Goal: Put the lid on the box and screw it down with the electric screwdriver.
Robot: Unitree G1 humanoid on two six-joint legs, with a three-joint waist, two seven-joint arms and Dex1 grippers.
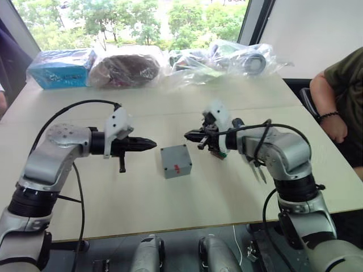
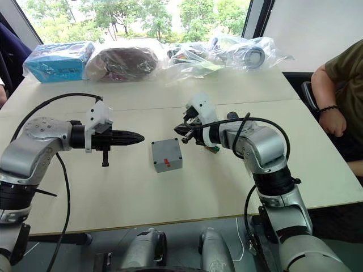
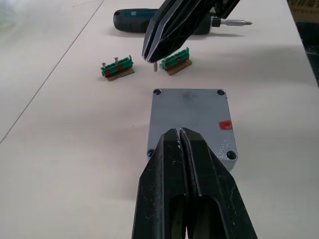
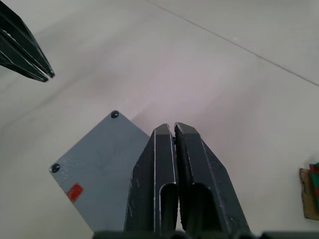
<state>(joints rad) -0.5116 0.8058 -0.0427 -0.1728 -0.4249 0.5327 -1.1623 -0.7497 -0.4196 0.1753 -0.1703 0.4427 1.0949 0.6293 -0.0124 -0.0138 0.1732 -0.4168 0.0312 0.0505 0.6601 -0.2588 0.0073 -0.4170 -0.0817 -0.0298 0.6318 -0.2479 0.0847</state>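
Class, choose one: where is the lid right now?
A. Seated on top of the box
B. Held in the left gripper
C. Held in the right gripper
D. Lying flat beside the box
A: the lid sits closed on the box, empty screw holes showing at its corners, and both grippers are empty.

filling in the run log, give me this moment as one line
lid: on box, no screws in corners | electric screwdriver: lying on table | left gripper: shut, empty | right gripper: shut, empty | both hover beside box

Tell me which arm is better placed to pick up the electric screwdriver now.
Right, probably. The electric screwdriver lies on the table just behind the right gripper, while the left gripper is across the box from it. Both grippers are shut.
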